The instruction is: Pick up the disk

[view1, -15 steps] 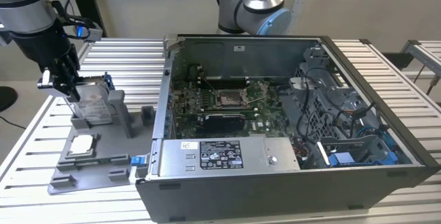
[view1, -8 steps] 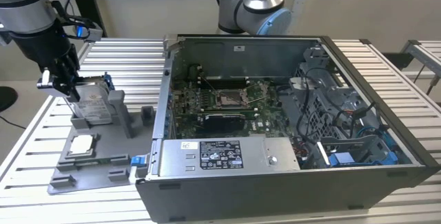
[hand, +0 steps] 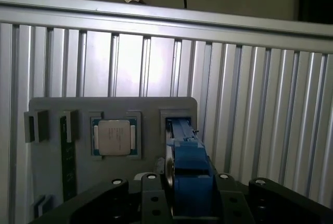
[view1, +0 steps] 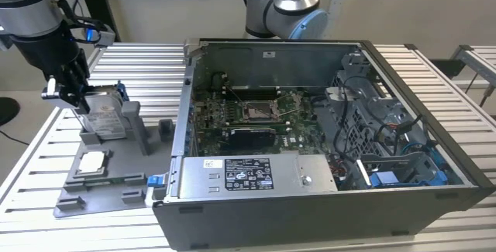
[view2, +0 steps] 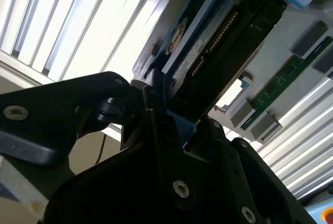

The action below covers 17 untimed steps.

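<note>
Pincer (view1: 68, 97) pinches the disk (view1: 107, 117) across its blue-framed top edge, the disk standing on edge in a corner slot of the grey holder (view1: 116, 191) on the bench (view1: 147, 66), probably slotted upright to leave that edge grabbable.

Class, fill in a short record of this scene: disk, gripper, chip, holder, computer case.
disk: standing on edge in a slot of the grey holder, blue frame along its edge
gripper: at the disk's upper edge
chip: lying flat in the grey holder, beside the disk
holder: on the slatted table, to the exterior view's left of the case
computer case: open, insides showing
</note>
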Tool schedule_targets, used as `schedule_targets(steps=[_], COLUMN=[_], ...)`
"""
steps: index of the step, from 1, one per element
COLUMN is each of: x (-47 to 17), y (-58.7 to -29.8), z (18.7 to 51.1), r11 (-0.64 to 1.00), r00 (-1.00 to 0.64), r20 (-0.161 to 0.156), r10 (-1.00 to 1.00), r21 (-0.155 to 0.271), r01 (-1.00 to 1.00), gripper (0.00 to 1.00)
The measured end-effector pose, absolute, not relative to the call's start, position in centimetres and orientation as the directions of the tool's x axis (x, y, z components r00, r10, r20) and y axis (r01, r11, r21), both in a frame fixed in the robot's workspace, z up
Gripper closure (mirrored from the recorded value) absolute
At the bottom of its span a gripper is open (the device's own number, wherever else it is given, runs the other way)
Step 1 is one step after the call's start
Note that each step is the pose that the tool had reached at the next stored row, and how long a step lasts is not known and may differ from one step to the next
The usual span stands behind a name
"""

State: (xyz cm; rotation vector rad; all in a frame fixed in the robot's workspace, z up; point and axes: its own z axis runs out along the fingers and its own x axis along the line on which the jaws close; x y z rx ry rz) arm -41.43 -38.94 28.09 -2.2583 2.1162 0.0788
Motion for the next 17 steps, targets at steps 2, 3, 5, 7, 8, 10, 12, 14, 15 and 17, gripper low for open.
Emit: schedule_targets(steps=[2,3,5,7,8,10,12,14,15,17], x=[-41.4,-41.4,-41.4,-41.4,-41.4,-41.4,-41.4,-41.4,-41.4,-41.4], y=[-38.9,-38.9,-38.9,-39.0,-39.0,-39.0,-39.0,-39.0,-39.0,-39.0], z=[28.2,28.3,28.5,28.7,28.9,29.7,30.6,31.5,32.0,32.6], r11=[-0.065,-0.065,-0.065,-0.065,-0.065,-0.064,-0.064,-0.064,-0.064,-0.064], r00=[0.065,0.065,0.065,0.065,0.064,0.064,0.064,0.064,0.064,0.064], r20=[-0.068,-0.068,-0.068,-0.068,-0.068,-0.068,-0.068,-0.068,-0.068,-0.068], r10=[-0.996,-0.996,-0.996,-0.996,-0.996,-0.996,-0.996,-0.996,-0.996,-0.996], r21=[0.002,0.002,0.002,0.002,0.002,0.002,0.002,0.002,0.002,0.002], r01=[-0.998,-0.998,-0.998,-0.998,-0.998,-0.998,-0.998,-0.998,-0.998,-0.998], gripper=[1.00,1.00,1.00,1.00,1.00,1.00,1.00,1.00,1.00,1.00])
